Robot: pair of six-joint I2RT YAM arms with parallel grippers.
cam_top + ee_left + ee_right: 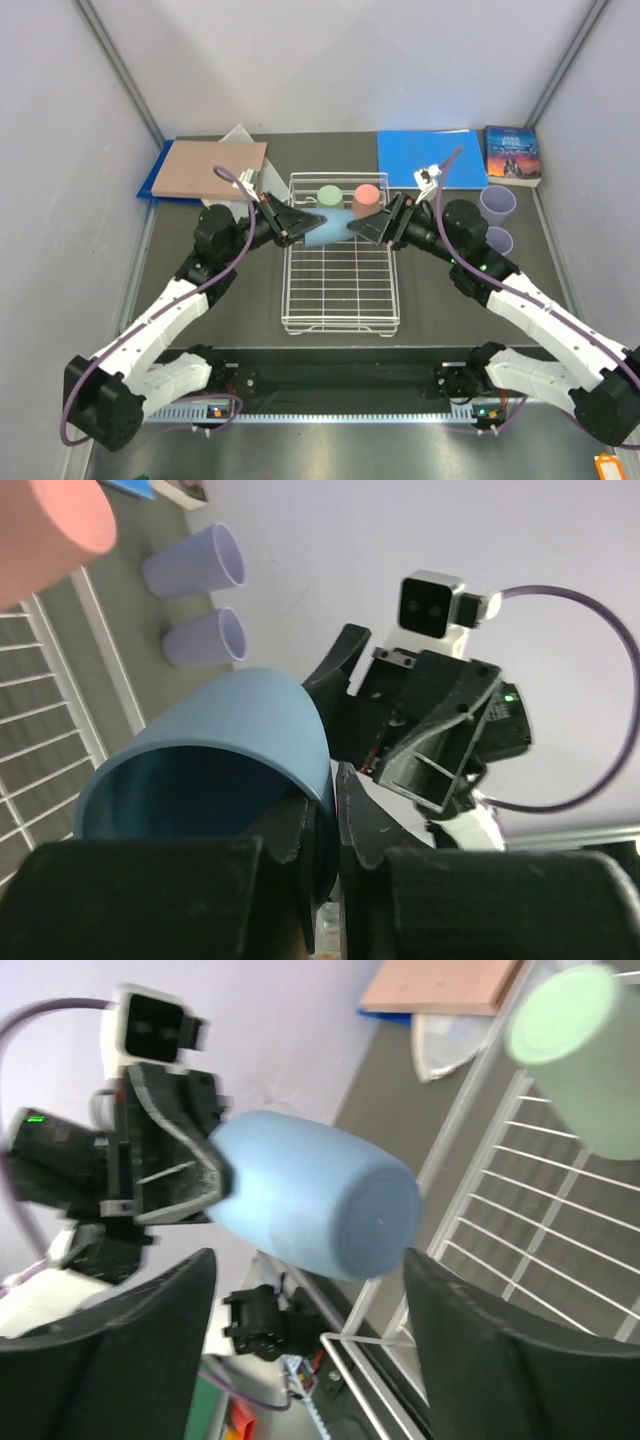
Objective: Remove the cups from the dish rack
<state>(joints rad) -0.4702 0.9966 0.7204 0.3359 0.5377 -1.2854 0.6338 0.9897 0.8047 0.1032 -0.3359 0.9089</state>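
you're about halfway through, by the look of it. two lilac cups [497, 204] stand upright on the table off the right side of the dish rack [342, 322], one behind the other, so those count as unloaded. the green cup [331, 196] and the pink cup [366, 196] sit upside down, side by side at the rack's far end, with neither arm on them.

the blue cup [328, 230] is in the air over the far half of the rack, lying on its side between the two arms. your left gripper [308, 222] is clamped on its rim, one finger inside the mouth and one outside. your right gripper [368, 226] has its jaws spread wide around the cup's closed base. the right wrist view shows gaps on both sides, so it holds nothing. i'd judge the cup hangs from the left arm alone.

what's left: set the blue cup down outside the rack, then lift out the green and the pink ones.
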